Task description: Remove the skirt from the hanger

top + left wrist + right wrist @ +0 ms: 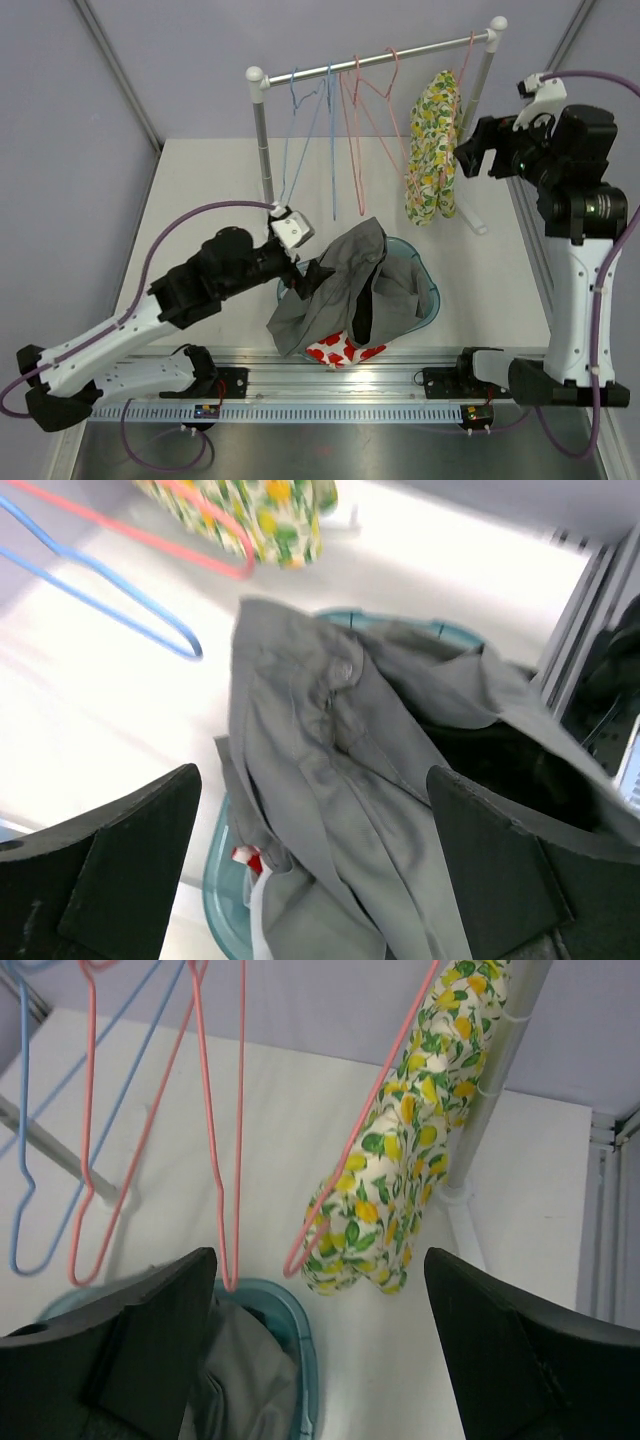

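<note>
Overhead: shows the lemon-print skirt (432, 150) hanging on a pink hanger (466, 62) at the right end of the rail (380, 55), with bare blue hangers (300, 130) and more pink ones to its left. Places the right gripper (468, 150) raised just beside the skirt's right edge; hard to say from here whether touching. Places the left gripper (308, 275) low, against a gray garment (340, 285) draped over a teal basket (432, 290) (a red-and-white cloth (340, 350) peeking out underneath).

Left wrist: looks down between two dark fingers (130, 870) spread wide apart, gripping nothing. Frames the gray garment heaped over the basket rim, with the skirt's hem far off at the top edge.

Right wrist: again shows fingers (530, 1350) spread wide, nothing held. Centers the skirt ahead, hanging on its hanger, near the rack's upright post and above the white table (330, 1100). Catches the basket and gray garment at lower left.
</note>
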Robot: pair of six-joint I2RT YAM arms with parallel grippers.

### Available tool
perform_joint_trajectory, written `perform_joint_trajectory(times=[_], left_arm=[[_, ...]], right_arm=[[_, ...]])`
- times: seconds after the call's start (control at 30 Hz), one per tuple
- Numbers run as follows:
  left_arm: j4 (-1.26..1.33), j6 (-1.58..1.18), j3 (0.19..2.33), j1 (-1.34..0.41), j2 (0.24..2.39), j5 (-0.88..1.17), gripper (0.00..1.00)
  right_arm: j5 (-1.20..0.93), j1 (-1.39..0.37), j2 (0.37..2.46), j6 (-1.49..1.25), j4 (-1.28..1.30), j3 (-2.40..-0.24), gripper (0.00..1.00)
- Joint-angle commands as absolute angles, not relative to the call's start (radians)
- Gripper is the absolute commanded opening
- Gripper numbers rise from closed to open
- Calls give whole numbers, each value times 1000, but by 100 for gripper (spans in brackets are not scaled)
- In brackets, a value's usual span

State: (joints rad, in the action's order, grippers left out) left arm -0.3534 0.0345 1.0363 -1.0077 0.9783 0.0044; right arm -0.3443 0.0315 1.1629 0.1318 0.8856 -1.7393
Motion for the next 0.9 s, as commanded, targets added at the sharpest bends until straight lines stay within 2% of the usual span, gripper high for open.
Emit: perform_joint_trajectory(times=[0.0,0.03,0.07,0.2,0.3,0.5,0.57,0.6,0.77,0.87], left_arm=[[-318,72,993,-1009,846,5,99],[-314,57,976,-1009,795,-50,99],[-308,48,938,-1009,766,-63,99],[-293,5,848,-1009,649,-109,99],[-287,-78,804,-1009,574,-127,99],[-293,-150,775,-1008,491,-149,99],[-290,-163,761,-1009,479,-155,99],[-291,-166,756,-1009,474,-158,99],[-293,-187,750,-1009,465,-167,99],[-282,-228,747,-1009,466,-208,99]], right_arm=[[-335,35,1307,-120,881,-1903,90],[-321,35,1362,-142,870,-1926,89],[-308,35,1388,-155,862,-1965,82],[-258,35,1500,-178,838,-2035,70],[-227,23,1571,-172,830,-2068,65],[-85,-44,1637,-118,760,-2040,65],[-58,-61,1650,-98,753,-2040,58],[-37,-67,1661,-83,753,-2042,52],[47,-80,1658,-29,732,-2060,0],[58,-80,1635,-6,715,-2074,0]])
